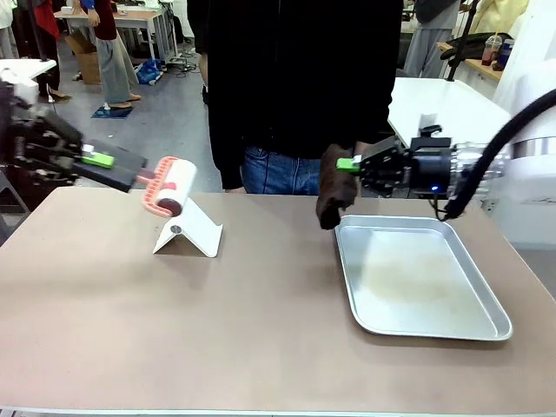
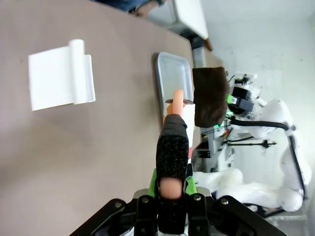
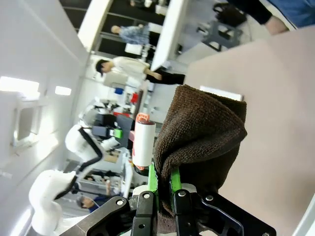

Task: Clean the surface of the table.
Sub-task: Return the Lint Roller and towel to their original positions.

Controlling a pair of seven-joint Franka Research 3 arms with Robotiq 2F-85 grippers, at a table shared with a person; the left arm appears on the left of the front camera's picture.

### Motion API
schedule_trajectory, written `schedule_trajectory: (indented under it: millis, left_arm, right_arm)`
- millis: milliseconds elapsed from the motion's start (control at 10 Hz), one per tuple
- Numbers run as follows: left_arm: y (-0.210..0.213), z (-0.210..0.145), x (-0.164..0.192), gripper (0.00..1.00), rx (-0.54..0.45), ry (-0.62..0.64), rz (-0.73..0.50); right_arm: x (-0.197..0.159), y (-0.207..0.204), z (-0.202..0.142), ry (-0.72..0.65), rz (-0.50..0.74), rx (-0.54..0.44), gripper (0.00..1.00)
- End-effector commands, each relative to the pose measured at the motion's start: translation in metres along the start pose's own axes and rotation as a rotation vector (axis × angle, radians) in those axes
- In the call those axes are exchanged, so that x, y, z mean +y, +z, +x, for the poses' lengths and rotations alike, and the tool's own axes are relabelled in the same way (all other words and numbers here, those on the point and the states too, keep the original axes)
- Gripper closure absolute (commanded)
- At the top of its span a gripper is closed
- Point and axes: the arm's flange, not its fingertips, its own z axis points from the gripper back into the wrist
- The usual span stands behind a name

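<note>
The tan-brown table (image 1: 261,347) spreads across the front view. My left gripper (image 1: 137,176) hovers above its far left, shut on the salmon handle of a lint roller (image 1: 171,191) whose white roll hangs just over a folded white stand (image 1: 189,234). In the left wrist view the pads (image 2: 172,156) clamp that handle, and the roller (image 2: 179,101) points away over the table (image 2: 98,157). My right gripper (image 1: 347,165) is shut on a dark brown cloth (image 1: 332,195) that hangs at the tray's far left corner. The right wrist view has the cloth (image 3: 202,132) bunched between the green fingers (image 3: 151,183).
A shallow silver metal tray (image 1: 486,323) lies on the right half of the table. A person in black (image 1: 295,78) stands at the far edge, close behind the cloth. The white stand (image 2: 61,81) rests alone on the left part.
</note>
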Motion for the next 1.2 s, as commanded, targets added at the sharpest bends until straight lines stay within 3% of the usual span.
schedule_trajectory:
  millis: [0, 200, 300, 500, 700, 800, 900, 1100]
  left_arm:
    - [-0.04, 0.026, -0.005, 0.78, 0.035, 0.012, 0.153]
    - [-0.072, 0.047, -0.008, 0.78, 0.024, 0.055, 0.243]
    - [-0.088, 0.056, -0.008, 0.78, -0.008, 0.084, 0.295]
    - [-0.105, 0.068, -0.013, 0.78, -0.039, 0.057, 0.388]
    - [-0.112, 0.072, -0.016, 0.78, 0.037, 0.051, 0.425]
    - [-0.114, 0.072, -0.016, 0.78, 0.071, 0.068, 0.443]
    - [-0.113, 0.069, -0.007, 0.78, -0.011, 0.037, 0.403]
    - [-0.113, 0.069, -0.007, 0.78, -0.011, 0.037, 0.403]
  right_arm:
    - [-0.004, -0.043, -0.013, 0.041, -0.123, 0.032, 0.89]
    - [-0.032, -0.068, -0.029, 0.09, -0.326, 0.071, 0.89]
    - [-0.044, -0.077, -0.037, 0.1, -0.37, 0.117, 0.89]
    - [-0.056, -0.077, -0.041, 0.095, -0.388, 0.142, 0.89]
    - [-0.062, -0.065, -0.031, 0.103, -0.397, 0.088, 0.89]
    - [-0.065, -0.072, -0.05, 0.071, -0.403, 0.154, 0.89]
    - [-0.065, -0.072, -0.05, 0.071, -0.403, 0.154, 0.89]
    - [-0.065, -0.072, -0.05, 0.071, -0.403, 0.154, 0.89]
